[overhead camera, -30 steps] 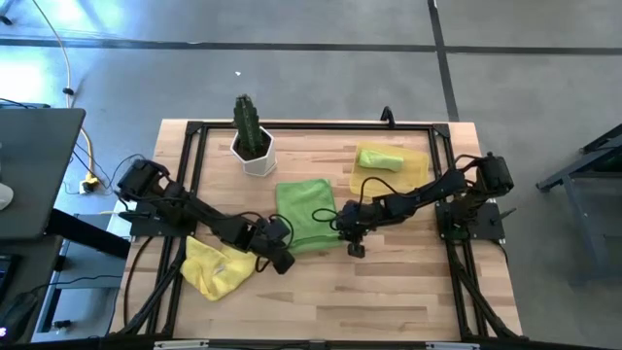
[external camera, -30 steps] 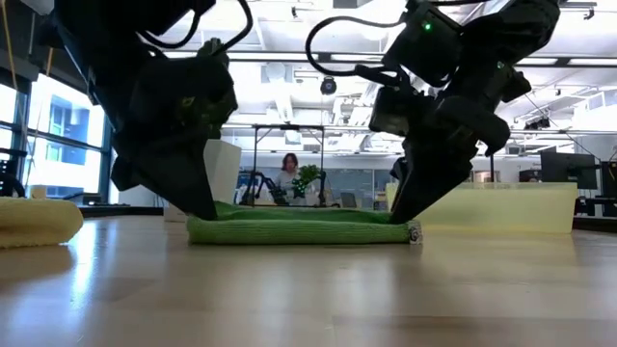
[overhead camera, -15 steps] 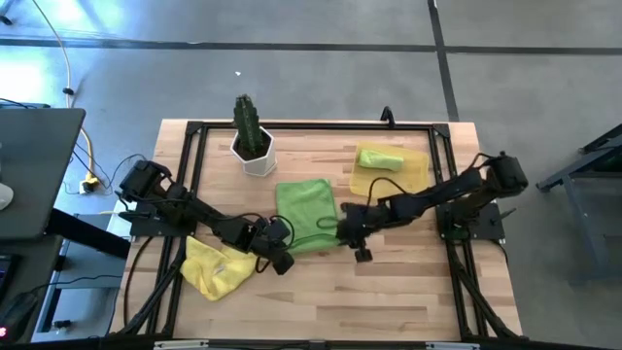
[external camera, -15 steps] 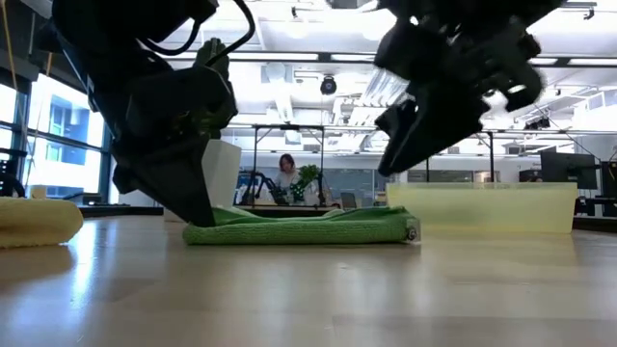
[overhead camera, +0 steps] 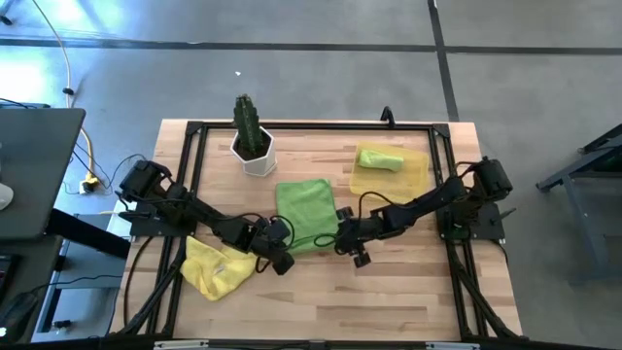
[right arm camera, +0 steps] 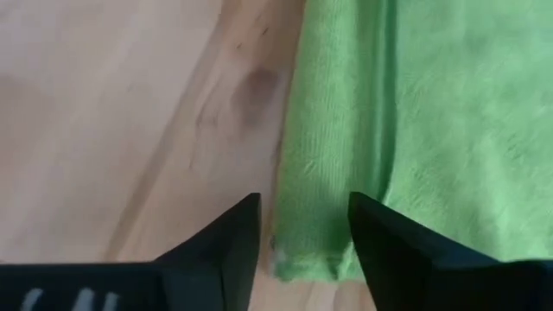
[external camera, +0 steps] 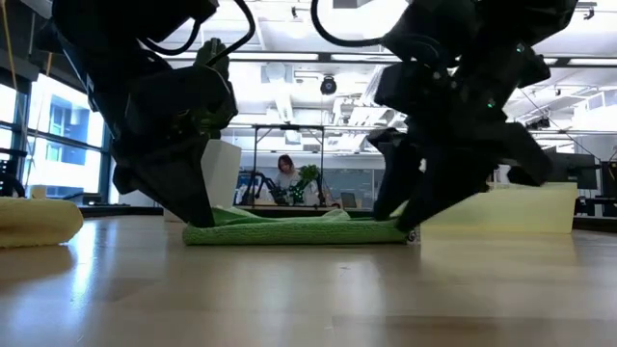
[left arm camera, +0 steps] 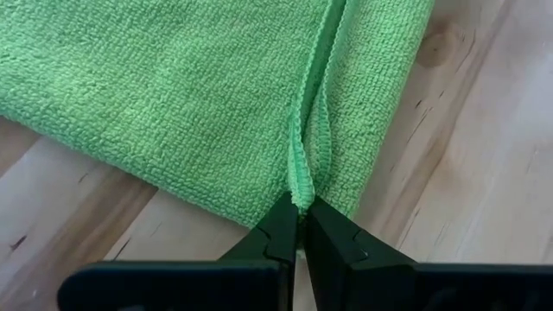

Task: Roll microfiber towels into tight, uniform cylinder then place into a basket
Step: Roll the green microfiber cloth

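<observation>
A lime green towel (overhead camera: 306, 212) lies flat on the table's middle, its near edge doubled into a thick fold (external camera: 299, 231). My left gripper (overhead camera: 275, 249) is shut on the towel's near left corner. My right gripper (overhead camera: 346, 240) is open at the near right corner, one finger on each side of the folded edge (right arm camera: 304, 250). A yellow towel (overhead camera: 216, 267) lies bunched at the near left. The yellow basket (overhead camera: 413, 175) stands at the far right with a rolled green towel (overhead camera: 379, 157) in it. My left gripper pinches a raised ridge of the towel's hemmed edge (left arm camera: 301, 192) between its two fingertips, at the near left corner. The fingers slant down from the table's left and near side. The rest of the towel lies on the wood. My right gripper's fingers (right arm camera: 226, 238) straddle the near right corner; I cannot tell whether they touch it.
A white pot with a green cactus (overhead camera: 253, 141) stands at the far edge, left of the towel. A black frame (overhead camera: 194, 131) runs round the table top. Bare wood (overhead camera: 389, 292) stretches along the near side. A person sits in the room far behind the table.
My right gripper has opened and let go of the towel's near right corner. It rose clear, rolled its wrist, then came down again at the same corner. The towel stays flat on the table.
</observation>
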